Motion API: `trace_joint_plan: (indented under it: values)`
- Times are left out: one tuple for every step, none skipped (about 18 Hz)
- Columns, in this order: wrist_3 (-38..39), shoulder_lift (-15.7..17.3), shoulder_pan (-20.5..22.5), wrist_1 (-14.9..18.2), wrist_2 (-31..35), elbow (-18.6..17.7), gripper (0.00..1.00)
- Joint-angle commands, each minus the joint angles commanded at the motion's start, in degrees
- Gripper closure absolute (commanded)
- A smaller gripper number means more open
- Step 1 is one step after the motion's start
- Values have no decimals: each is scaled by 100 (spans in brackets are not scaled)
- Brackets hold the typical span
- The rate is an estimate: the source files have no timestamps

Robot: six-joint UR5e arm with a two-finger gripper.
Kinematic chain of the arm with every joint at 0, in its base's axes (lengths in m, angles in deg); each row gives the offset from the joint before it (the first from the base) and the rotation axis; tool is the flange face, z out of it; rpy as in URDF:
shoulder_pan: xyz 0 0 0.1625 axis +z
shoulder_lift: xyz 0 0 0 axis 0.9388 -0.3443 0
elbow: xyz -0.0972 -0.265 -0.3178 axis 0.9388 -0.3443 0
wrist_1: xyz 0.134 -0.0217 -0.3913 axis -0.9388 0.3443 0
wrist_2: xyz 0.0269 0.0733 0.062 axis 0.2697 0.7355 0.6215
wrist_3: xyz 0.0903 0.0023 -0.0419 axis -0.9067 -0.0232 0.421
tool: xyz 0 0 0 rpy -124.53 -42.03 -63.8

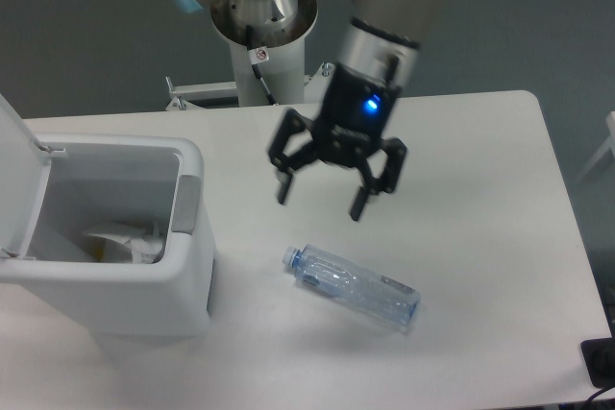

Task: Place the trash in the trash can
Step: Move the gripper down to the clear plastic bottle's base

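The gripper (320, 201), fingers apart and empty, hangs high above and to the side of the bottle (352, 286), whose long axis runs upper-left to lower-right.

I can't read any text from this view. The bottle (352, 286) carries a label band near its base, but its print is too blurred to make out. A small sticker (259, 56) on the arm's white pedestal (265, 50) shows only a red mark, not legible.

Clear crinkled plastic bottle (353, 285), smooth white plastic trash can (144, 285), matt white table (461, 199).
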Motion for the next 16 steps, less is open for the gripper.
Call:
trace_joint_plan:
  values:
    - [70,-71,9,9,227,17,0]
    - [245,-159,18,9,430,61,0]
    - [472,-290,18,9,597,140,0]
    - [684,-396,26,9,781,193,0]
    - [860,-475,26,18,983,246,0]
    - [992,-537,35,26,1142,272,0]
    - [1115,-616,35,26,1257,273,0]
    - [1203,-747,35,35,1406,281,0]
    - [1326,-844,27,35,1494,281,0]
    - [1475,-932,26,35,1600,281,0]
    - [1572,-1020,18,35,1722,307,0]
    - [1626,-1116,9,35,1802,369,0]
    - [1661,-1204,-17,70,1872,430,0]
    - [1722,-1258,-35,88,1943,439,0]
    - [1784,-1284,-44,88,2013,431,0]
    - [1810,-1398,-70,79,2049,448,0]
